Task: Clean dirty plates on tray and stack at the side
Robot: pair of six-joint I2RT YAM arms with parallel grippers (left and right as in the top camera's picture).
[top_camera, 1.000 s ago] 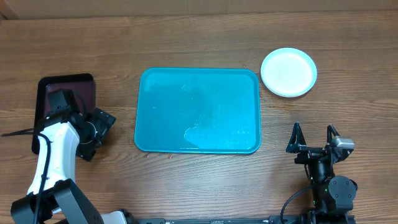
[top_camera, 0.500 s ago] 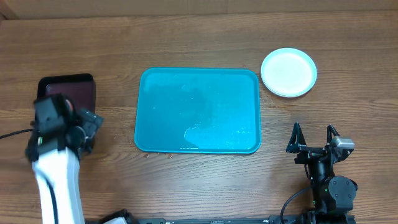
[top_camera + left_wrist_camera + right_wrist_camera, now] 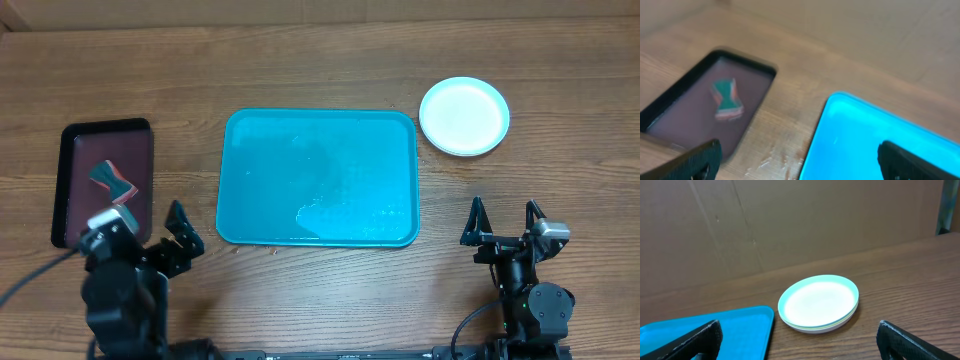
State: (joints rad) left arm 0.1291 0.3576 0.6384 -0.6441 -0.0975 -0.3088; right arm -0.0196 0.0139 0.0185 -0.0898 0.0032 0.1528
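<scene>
The plates sit in one stack on the table right of the turquoise tray; the right wrist view shows the pale mint-blue one on top with green and white rims under it. The tray holds no plates, only a wet sheen. My left gripper is open and empty at the front left, between the tray and the dark tray; its fingers frame the tray's corner. My right gripper is open and empty at the front right, below the stack.
A small dark maroon-black tray at the left holds a green and red sponge, also seen in the left wrist view. A cardboard wall stands behind the table.
My left arm has drawn back from the dark tray toward the front edge, leaving the sponge lying in it. The right arm has not moved.
</scene>
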